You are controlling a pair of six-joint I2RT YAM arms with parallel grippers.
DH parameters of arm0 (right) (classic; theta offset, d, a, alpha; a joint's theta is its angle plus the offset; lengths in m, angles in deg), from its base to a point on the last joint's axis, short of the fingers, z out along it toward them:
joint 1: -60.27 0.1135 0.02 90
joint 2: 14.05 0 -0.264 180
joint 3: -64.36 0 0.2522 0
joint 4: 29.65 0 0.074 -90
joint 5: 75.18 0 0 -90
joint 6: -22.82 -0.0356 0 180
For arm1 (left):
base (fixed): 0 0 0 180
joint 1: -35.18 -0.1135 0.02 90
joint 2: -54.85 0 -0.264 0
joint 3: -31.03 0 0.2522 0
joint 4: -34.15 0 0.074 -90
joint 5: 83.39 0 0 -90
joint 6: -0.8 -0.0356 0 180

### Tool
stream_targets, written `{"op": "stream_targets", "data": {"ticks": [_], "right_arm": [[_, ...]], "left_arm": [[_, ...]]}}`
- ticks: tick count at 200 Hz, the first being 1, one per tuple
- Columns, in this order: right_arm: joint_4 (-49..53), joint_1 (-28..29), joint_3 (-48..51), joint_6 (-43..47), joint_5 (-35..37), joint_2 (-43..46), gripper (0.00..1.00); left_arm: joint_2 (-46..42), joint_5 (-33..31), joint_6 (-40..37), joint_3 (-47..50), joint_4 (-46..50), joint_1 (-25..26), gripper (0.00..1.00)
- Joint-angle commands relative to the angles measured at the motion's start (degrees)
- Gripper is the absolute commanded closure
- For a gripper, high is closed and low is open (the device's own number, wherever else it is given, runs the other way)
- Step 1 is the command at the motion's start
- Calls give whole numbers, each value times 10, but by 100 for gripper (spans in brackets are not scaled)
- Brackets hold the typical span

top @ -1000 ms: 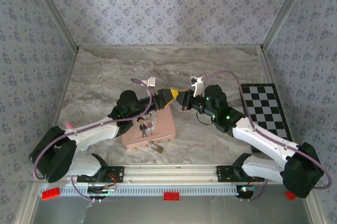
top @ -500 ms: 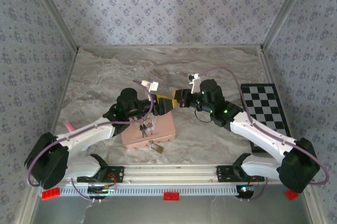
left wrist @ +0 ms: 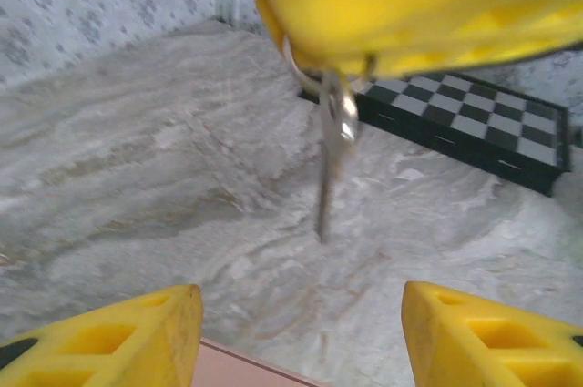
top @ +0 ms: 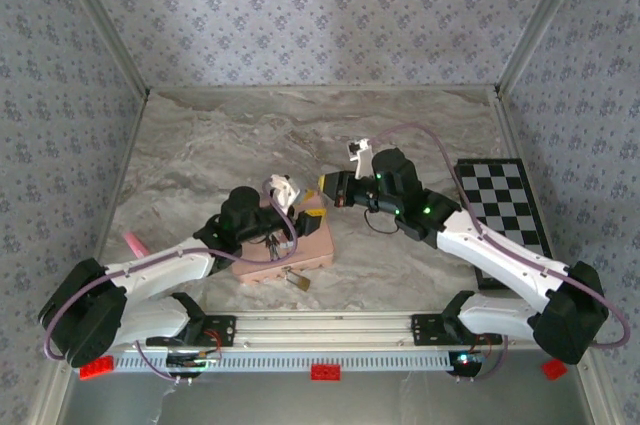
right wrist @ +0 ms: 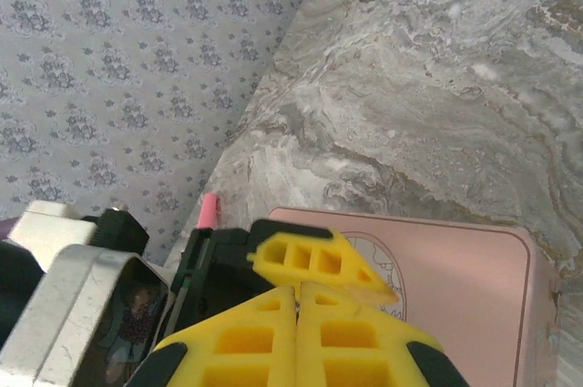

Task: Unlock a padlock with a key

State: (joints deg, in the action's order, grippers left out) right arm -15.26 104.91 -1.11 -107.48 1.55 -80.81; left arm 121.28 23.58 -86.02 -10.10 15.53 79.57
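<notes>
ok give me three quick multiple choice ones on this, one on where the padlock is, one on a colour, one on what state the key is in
1. Where is the padlock?
A) against the far wall
B) on the table, at the near edge of the pink tin
C) in the far left corner

2. What colour are the fingers of the right hand?
A) yellow
B) black
C) red

3. What state is the key in?
A) lying flat on the table
B) pushed into the padlock
C) hanging from the shut right hand

Answers:
1 B: the top view shows it on the marble just in front of the tin.
2 A: the right wrist view shows both fingers yellow, pressed together.
3 C: the left wrist view shows it dangling by its ring under the closed yellow fingers.
</notes>
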Motion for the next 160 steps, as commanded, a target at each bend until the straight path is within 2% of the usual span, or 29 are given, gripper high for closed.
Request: {"op": "stream_targets", "data": {"ticks": [1, 21, 26, 34, 105, 115, 120, 131, 160], "right_arm": [[16, 7, -17, -1, 8, 3, 100], [17, 11, -16, -2, 10, 4, 100], [17, 13, -16, -2, 11, 4, 100], [17, 14, -15, -2, 12, 4, 100], [16, 18, -12, -4, 17, 5, 100], [14, 19, -12, -4, 16, 5, 100], [13, 19, -11, -4, 16, 4, 100], [13, 19, -10, -4, 17, 4, 100], [13, 20, -10, -6, 17, 3, 100]], "left_arm": [[-3, -24, -55, -5, -57, 2, 40], [-1, -23, -53, -3, -72, 2, 42], [-1, -16, -56, -4, -74, 1, 48], [-2, -9, -58, -6, -68, 2, 50], [-23, -2, -69, 8, -75, 2, 61], [-26, 5, -70, 8, -71, 2, 66], [-27, 15, -75, 4, -62, 0, 73], [-27, 28, -83, -7, -37, 0, 76], [-27, 30, -82, -4, -46, 1, 77]]}}
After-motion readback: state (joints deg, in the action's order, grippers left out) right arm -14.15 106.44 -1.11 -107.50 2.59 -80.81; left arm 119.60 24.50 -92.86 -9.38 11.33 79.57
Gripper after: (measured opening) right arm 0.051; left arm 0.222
